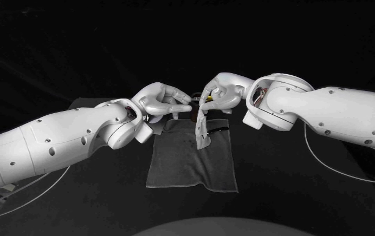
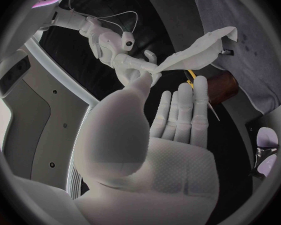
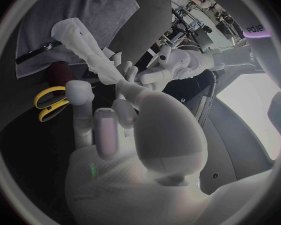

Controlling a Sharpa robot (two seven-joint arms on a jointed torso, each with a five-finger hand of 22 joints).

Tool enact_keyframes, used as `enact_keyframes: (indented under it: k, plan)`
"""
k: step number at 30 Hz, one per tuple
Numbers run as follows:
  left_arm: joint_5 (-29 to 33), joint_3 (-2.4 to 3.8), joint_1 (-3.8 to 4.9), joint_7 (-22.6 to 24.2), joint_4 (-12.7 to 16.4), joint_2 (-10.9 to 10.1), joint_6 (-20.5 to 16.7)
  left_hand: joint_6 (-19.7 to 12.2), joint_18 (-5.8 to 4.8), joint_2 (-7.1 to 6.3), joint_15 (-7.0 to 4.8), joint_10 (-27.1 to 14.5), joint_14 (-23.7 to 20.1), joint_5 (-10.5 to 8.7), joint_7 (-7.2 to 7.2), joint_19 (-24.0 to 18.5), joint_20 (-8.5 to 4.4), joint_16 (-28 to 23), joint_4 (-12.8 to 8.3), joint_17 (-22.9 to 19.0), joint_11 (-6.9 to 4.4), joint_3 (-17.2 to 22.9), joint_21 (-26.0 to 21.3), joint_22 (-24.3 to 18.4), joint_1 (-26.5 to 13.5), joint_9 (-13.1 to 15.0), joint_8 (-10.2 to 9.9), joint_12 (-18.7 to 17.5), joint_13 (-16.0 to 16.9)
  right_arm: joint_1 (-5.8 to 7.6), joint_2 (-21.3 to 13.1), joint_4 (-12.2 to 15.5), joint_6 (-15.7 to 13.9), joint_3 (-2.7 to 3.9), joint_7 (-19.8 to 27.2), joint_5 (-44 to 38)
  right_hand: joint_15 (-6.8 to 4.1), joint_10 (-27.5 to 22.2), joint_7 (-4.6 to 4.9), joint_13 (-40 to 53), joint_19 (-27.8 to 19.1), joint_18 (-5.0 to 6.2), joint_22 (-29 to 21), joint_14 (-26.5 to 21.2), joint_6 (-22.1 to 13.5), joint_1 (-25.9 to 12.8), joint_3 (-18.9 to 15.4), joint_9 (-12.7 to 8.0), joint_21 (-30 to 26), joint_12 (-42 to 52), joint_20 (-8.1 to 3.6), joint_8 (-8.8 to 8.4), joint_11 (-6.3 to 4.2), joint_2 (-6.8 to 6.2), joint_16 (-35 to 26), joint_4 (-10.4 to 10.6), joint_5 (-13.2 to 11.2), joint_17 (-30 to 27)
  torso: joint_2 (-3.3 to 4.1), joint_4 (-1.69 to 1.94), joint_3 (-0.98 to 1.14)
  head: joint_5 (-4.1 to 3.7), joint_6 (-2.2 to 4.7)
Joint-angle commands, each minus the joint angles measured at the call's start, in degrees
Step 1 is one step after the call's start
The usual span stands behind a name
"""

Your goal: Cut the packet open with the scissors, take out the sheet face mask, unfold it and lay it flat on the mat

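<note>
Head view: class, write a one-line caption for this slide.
Right hand holds the sheet mask over the grey mat; left hand meets it.

white screw-dotted arms (image 1: 66,138), white robot hands (image 1: 162,99), thin white cables (image 1: 325,160).

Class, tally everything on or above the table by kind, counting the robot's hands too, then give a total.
hands: 2 (left hand, right hand)
sheet mask: 1
mat: 1
scissors: 1
dark packet: 1
brown cylinder: 1
item with pale ovals: 1
Total: 8

- White sheet face mask (image 1: 205,126), partly folded, dangles from the right hand's (image 1: 222,92) fingers above the mat.
- Grey mat (image 1: 191,163) lies flat on the table (image 1: 297,192).
- Yellow-handled scissors (image 3: 48,102) rest beside the mat.
</note>
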Motion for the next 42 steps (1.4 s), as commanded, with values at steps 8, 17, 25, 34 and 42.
enact_keyframes:
  k: [8, 17, 25, 34, 42]
  plan:
    - [-4.88, 0.09, 0.00, -3.16, -1.49, 2.65, 2.68, 2.91, 0.83, 2.06, -0.95, 4.75, 2.31, -0.25, -0.36, 1.09, -0.69, 1.12, 1.52, -1.58, -0.88, -3.22, 0.61, 0.33, 4.07, -0.56, 0.07, -0.63, 0.11, 0.89, 0.20, 0.33, -2.62, 0.08, 1.35, -0.31, -0.49, 0.33, 0.04, -0.05, 0.39, 1.00, 0.08, 3.44, 0.28, -0.37, 0.46, 2.63, 0.18, -0.09, 0.04, 2.49, 0.07, 0.15, 0.18, -0.08, 0.15, 5.56, 0.03, 0.02, 0.00, 0.01, 0.40]
    - [-5.55, 0.10, 0.00, -3.48, -1.85, 3.23, 3.31, 8.78, 0.79, 2.74, -2.37, 12.19, 4.85, -0.24, -1.29, 1.48, -1.92, 2.44, 2.82, -2.21, -2.42, -0.81, 1.43, 1.00, 5.72, -0.40, 0.96, -4.23, -0.13, 1.38, 0.26, -0.16, -3.49, 0.11, 1.97, -0.22, -0.50, 0.35, 0.04, -0.04, 0.45, 0.98, 0.13, 3.45, 0.29, -0.48, 0.53, 2.63, 0.33, -0.10, 0.03, 2.51, 0.07, 0.11, 0.19, -0.07, 0.15, 5.58, 0.03, 0.05, 0.04, 0.04, 0.54]
    - [-5.31, 0.09, -0.01, -3.65, -2.91, 4.16, 3.17, 11.18, 0.79, 2.93, -3.06, 15.69, 5.95, -0.27, -1.22, 1.88, -2.56, 3.01, 4.44, -2.46, -3.17, 2.27, 2.06, 1.52, 6.44, -0.35, 0.85, -8.06, -0.11, 1.46, 0.37, -0.30, -3.74, 0.13, 2.39, 0.15, -0.50, 0.37, 0.04, -0.03, 0.48, 0.96, 0.16, 3.45, 0.29, -0.56, 0.59, 2.63, 0.42, -0.11, 0.03, 2.53, 0.07, 0.10, 0.20, -0.07, 0.15, 5.60, 0.03, 0.01, -0.02, 0.02, 0.67]
    - [-4.64, 0.08, -0.01, -4.47, -4.41, 5.65, 3.05, 10.70, 0.74, 1.50, -3.12, 16.96, 6.80, -0.24, -0.12, 2.20, -2.76, 3.66, 6.08, -2.44, -3.18, 3.36, 2.44, 1.84, 5.29, -0.62, -0.13, -10.27, 0.07, 1.48, 0.42, -0.28, -4.06, 0.14, 2.55, 0.26, -0.50, 0.39, 0.03, -0.05, 0.51, 0.95, 0.18, 3.45, 0.30, -0.65, 0.65, 2.63, 0.48, -0.14, 0.02, 2.55, 0.07, 0.10, 0.17, -0.06, 0.15, 5.57, -0.01, -0.01, 0.01, 0.02, 0.77]
    - [-4.45, 0.08, -0.01, -4.94, -4.90, 6.65, 4.24, 9.52, 0.63, -1.20, -2.68, 15.64, 6.27, -0.29, -0.16, 1.90, -2.51, 3.80, 8.02, -2.47, -2.74, 0.71, 2.09, 1.75, 2.55, -0.88, -1.12, -11.03, 0.30, 1.48, 0.86, -0.68, -4.07, 0.14, 2.64, 0.61, -0.51, 0.47, 0.03, 0.09, 0.52, 0.95, 0.19, 3.46, 0.30, -0.70, 0.70, 2.63, 0.49, -0.03, 0.02, 2.56, 0.06, 0.08, 0.19, -0.08, 0.16, 5.61, 0.03, -0.04, 0.01, -0.14, 0.92]
